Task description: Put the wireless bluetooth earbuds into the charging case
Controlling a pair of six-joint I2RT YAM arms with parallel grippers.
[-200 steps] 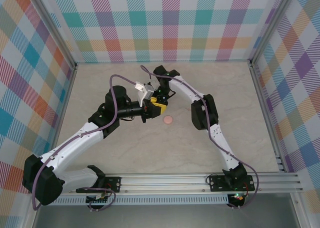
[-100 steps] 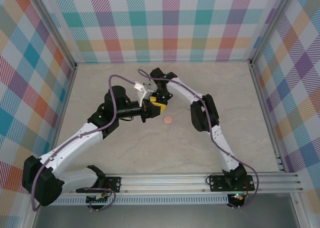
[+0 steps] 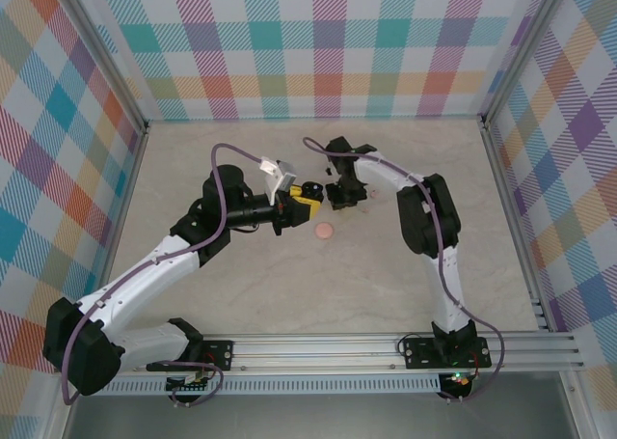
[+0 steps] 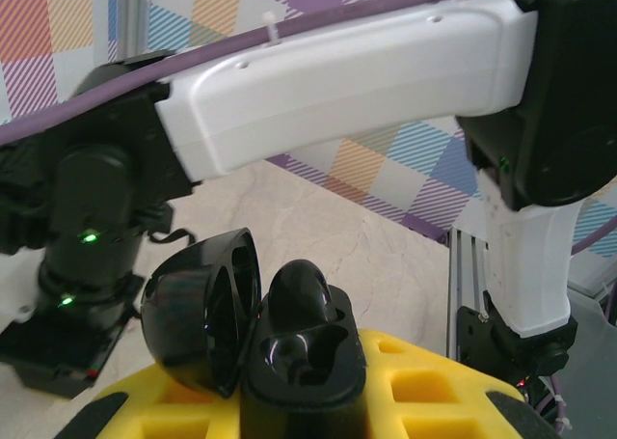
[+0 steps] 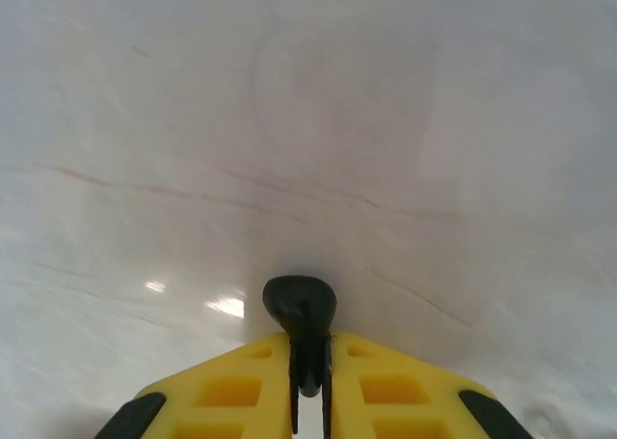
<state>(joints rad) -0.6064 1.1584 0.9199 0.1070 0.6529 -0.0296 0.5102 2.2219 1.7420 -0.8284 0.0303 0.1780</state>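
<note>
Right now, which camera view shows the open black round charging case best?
The left wrist view: the open black round charging case sits close, inner wells visible. From the top external view the case is a small dark shape.

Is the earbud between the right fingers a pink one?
No, the earbud pinched between the right fingers is black, not pink.

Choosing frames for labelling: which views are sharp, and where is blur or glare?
Top external: sharp, evenly lit. Left wrist: open black case crisp, glossy highlights on it. Right wrist: black earbud in the right end effector sharp, table behind smeared, one small glare patch.
</note>
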